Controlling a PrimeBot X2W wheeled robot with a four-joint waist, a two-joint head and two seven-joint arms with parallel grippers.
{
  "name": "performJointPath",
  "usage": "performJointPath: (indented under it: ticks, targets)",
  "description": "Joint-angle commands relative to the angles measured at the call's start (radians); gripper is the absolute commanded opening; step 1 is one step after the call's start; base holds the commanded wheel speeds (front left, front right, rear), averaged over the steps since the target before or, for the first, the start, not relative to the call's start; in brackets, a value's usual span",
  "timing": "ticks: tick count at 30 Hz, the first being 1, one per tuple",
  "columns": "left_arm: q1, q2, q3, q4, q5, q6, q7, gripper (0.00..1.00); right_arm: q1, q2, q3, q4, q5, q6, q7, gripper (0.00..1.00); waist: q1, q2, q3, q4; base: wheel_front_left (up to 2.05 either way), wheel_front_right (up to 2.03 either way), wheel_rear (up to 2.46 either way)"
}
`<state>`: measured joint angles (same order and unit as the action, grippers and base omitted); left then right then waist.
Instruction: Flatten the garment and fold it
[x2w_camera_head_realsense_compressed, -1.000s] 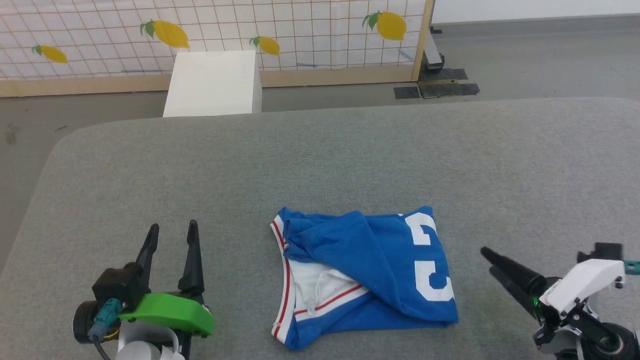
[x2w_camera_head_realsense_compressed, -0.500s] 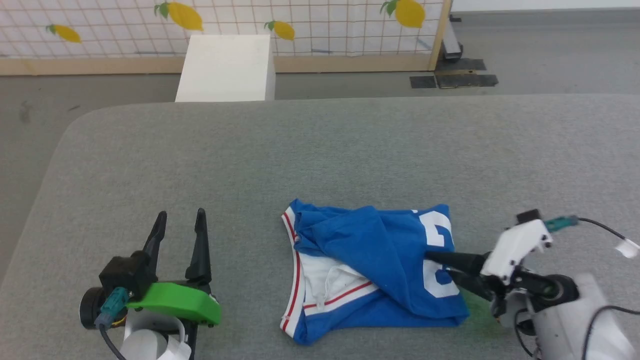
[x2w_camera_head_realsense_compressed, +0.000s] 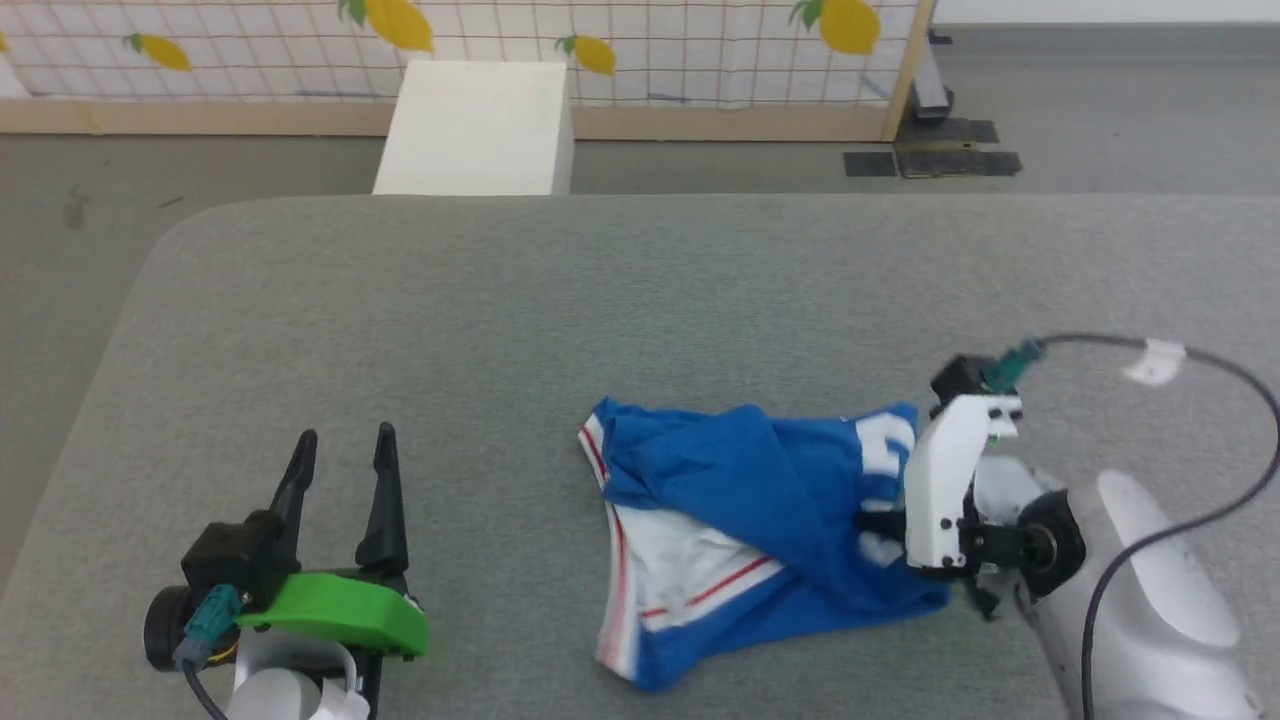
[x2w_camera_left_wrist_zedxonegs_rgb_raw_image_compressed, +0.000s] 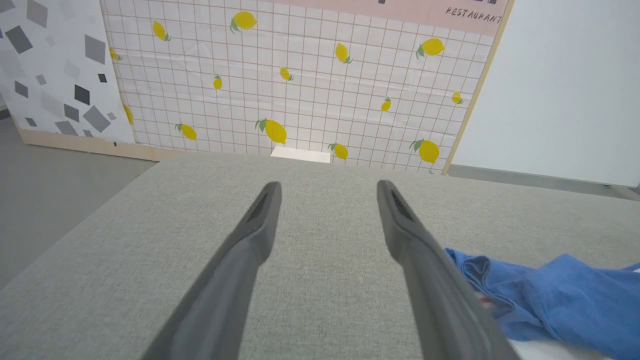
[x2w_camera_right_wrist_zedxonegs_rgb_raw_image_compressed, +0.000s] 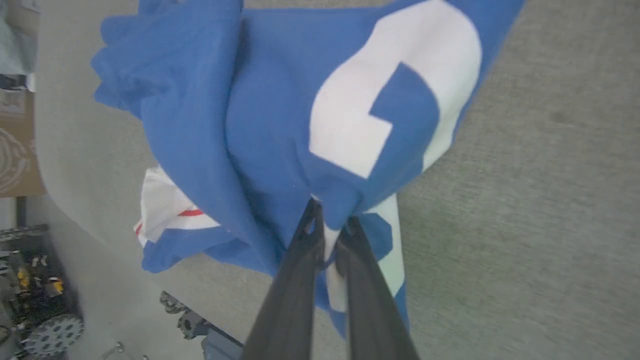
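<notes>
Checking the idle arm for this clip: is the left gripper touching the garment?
No: in the head view the left gripper sits with jaws open over the grey table, clearly apart from the garment.

a robot test lab dressed as a mock room, not a real home: a grey felt-covered worktop (x2w_camera_head_realsense_compressed: 600, 300) stands on a bare grey floor (x2w_camera_head_realsense_compressed: 1100, 110). behind it are freestanding wood-edged backdrops: a lemon-print tile panel (x2w_camera_left_wrist_zedxonegs_rgb_raw_image_compressed: 300, 75) with "restaurant" lettering (x2w_camera_left_wrist_zedxonegs_rgb_raw_image_compressed: 472, 14) and a terrazzo-pattern panel (x2w_camera_left_wrist_zedxonegs_rgb_raw_image_compressed: 55, 70). a plain white box (x2w_camera_head_realsense_compressed: 475, 130) sits between worktop and backdrop.
</notes>
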<state>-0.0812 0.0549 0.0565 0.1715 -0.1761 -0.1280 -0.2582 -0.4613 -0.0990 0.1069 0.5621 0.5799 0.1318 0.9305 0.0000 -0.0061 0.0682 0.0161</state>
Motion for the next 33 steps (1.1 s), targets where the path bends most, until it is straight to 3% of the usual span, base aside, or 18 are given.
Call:
performJointPath:
  ticks: [1, 9, 17, 21, 23, 33]
  targets:
    - [0.006, 0.003, 0.007, -0.008, 0.001, -0.003, -0.004, 1.00, 0.002, -0.036, 0.038, -0.043, -0.065, -0.001, -0.012, 0.00, 0.0000, 0.0061, 0.010, -0.036, 0.00, 0.00, 0.00]
    - [-0.025, 0.009, 0.027, -0.054, 0.009, -0.003, -0.004, 1.00, -0.133, -0.220, 0.242, -0.212, -0.371, -0.001, -0.038, 0.00, 0.0000, 0.0061, 0.083, -0.203, 0.00, 0.00, 0.00]
    - [-0.078, 0.033, 0.005, -0.117, 0.037, -0.003, -0.004, 1.00, -0.280, -0.269, 0.209, -0.157, -0.620, -0.001, -0.208, 0.00, 0.0000, 0.0061, 0.188, -0.393, 0.00, 0.00, 0.00]
    - [-0.102, 0.072, -0.006, -0.142, 0.048, -0.003, -0.004, 1.00, -0.328, -0.248, 0.131, -0.095, -0.724, -0.001, -0.309, 0.00, 0.0000, 0.0061, 0.252, -0.469, 0.00, 0.00, 0.00]
    - [-0.124, 0.104, -0.023, -0.161, 0.063, -0.003, 0.001, 1.00, -0.353, -0.217, 0.023, -0.034, -0.790, -0.001, -0.382, 0.00, 0.0000, 0.0061, 0.311, -0.513, 0.00, 0.00, 0.00]
    - [-0.178, 0.189, -0.047, -0.216, 0.068, -0.003, 0.069, 1.00, -0.413, -0.156, -0.275, 0.058, -0.967, -0.001, -0.520, 0.00, 0.0000, 0.0061, 0.425, -0.529, 0.00, 0.00, 0.00]
